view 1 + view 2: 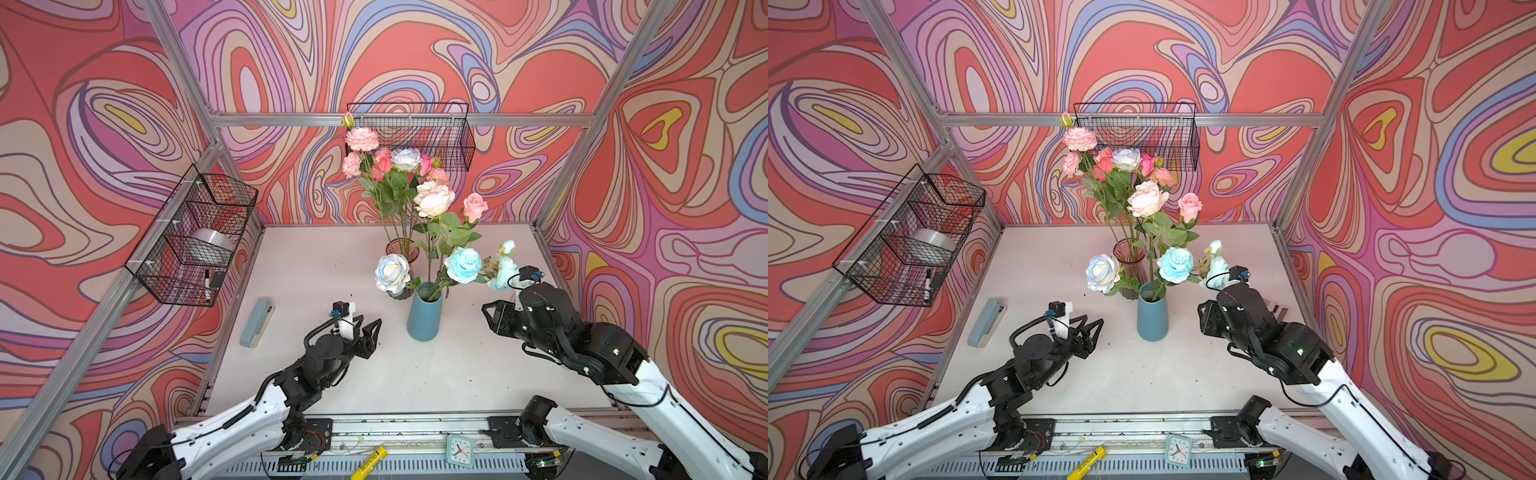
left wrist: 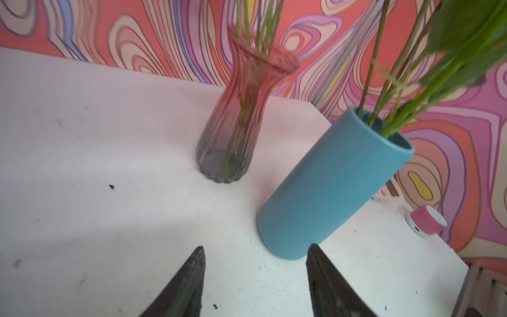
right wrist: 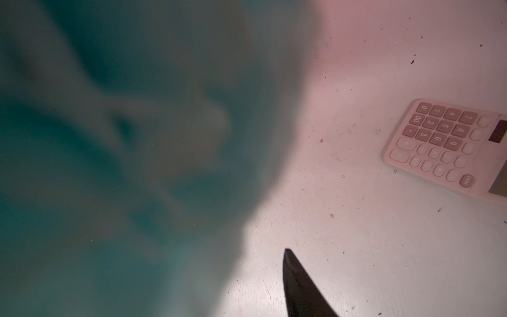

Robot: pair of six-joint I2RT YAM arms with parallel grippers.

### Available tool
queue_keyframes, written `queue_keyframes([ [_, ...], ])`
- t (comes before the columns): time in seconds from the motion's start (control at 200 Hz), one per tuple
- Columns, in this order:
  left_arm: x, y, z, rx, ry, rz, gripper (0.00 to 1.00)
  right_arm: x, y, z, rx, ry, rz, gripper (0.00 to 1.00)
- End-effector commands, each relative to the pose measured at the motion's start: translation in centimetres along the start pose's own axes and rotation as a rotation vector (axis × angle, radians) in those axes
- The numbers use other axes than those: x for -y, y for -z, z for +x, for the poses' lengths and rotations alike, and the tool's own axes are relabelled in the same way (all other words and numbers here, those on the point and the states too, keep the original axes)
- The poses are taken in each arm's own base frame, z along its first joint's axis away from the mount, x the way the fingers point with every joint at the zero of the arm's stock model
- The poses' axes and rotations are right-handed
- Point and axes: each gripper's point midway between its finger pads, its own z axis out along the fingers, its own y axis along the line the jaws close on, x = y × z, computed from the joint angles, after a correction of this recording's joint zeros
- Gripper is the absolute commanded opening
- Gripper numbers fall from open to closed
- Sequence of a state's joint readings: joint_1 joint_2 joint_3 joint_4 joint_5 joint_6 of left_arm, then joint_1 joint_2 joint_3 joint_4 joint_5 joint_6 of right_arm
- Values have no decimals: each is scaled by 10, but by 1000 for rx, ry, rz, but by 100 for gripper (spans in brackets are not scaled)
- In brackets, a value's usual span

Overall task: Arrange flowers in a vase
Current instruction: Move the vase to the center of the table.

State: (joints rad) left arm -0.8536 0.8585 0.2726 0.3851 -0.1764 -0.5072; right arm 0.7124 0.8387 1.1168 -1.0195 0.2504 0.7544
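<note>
1. Centrally on the white counter (image 1: 316,266) a blue vase (image 1: 424,320) stands upright; just behind it is a ribbed glass vase (image 1: 1128,259), pink at the neck and grey at the foot; the left wrist view shows the two close together but not touching.
2. All the flowers (image 1: 434,199) sit in these two vases. The glass vase carries the taller bunch, with a pink carnation-like bloom (image 1: 361,139) on top and a white rose (image 1: 406,158) among coral and pink heads.
3. From the blue vase rise a cream rose and a pink rose (image 1: 475,206); a white-and-blue rose (image 1: 392,272) droops out to one side; an aqua bloom (image 1: 462,264) and a pale blue bloom (image 1: 500,272) lean out to the other.
4. The left jaws hover over the counter near the blue vase, aimed at it but clear of it; the two dark fingertips (image 2: 192,280) stand apart with only bare counter between them.
5. The right jaws are on the vase's other side, also clear of it. The pale blue bloom hangs right at that wrist and blurs most of its view; only one fingertip (image 3: 301,285) shows, so I cannot tell whether these jaws are apart or together.
6. A pink calculator (image 3: 450,148) lies on the counter; a grey-blue stapler (image 1: 257,322) lies near the counter's side edge.
7. A wire basket (image 1: 158,286) on the side frame holds a tape roll (image 1: 210,243) and a marker (image 1: 207,284); a second basket (image 1: 457,145) hangs on the back rail; a small clock (image 1: 459,451) rests at the front rail.
</note>
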Motion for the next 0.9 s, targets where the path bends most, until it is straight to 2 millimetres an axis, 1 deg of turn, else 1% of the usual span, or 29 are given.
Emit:
queue_keyframes([
  [0.0, 36, -14, 14, -62, 31, 179, 50, -1, -11, -3, 42, -65, -11, 48],
  [0.095, 38, -29, 37, -131, -37, 162, 51, 8, -20, 2, 62, -104, 17, 50],
  [0.15, 43, -36, 45, -164, -47, 178, 52, 11, -23, 4, 71, -114, 21, 51],
  [0.2, 48, -41, 46, -167, -46, 191, 52, 16, -26, 6, 70, -112, 44, 51],
  [0.325, 49, -53, 50, -172, -57, 180, 55, 19, -34, 9, 52, -72, 83, 52],
  [0.436, 58, -65, 58, -213, -44, 201, 55, 31, -36, 12, 44, -42, 152, 52],
  [0.556, 58, -78, 60, -200, -4, 189, 55, 40, -36, 16, 51, -38, 177, 53],
  [0.711, 62, -94, 59, -191, 4, 184, 55, 50, -32, 14, 77, -16, 221, 55],
  [0.831, 58, -101, 60, -176, 16, 158, 54, 51, -30, 11, 81, 6, 232, 55],
  [0.896, 51, -104, 63, -173, 18, 128, 54, 52, -28, 10, 90, 7, 233, 55],
])
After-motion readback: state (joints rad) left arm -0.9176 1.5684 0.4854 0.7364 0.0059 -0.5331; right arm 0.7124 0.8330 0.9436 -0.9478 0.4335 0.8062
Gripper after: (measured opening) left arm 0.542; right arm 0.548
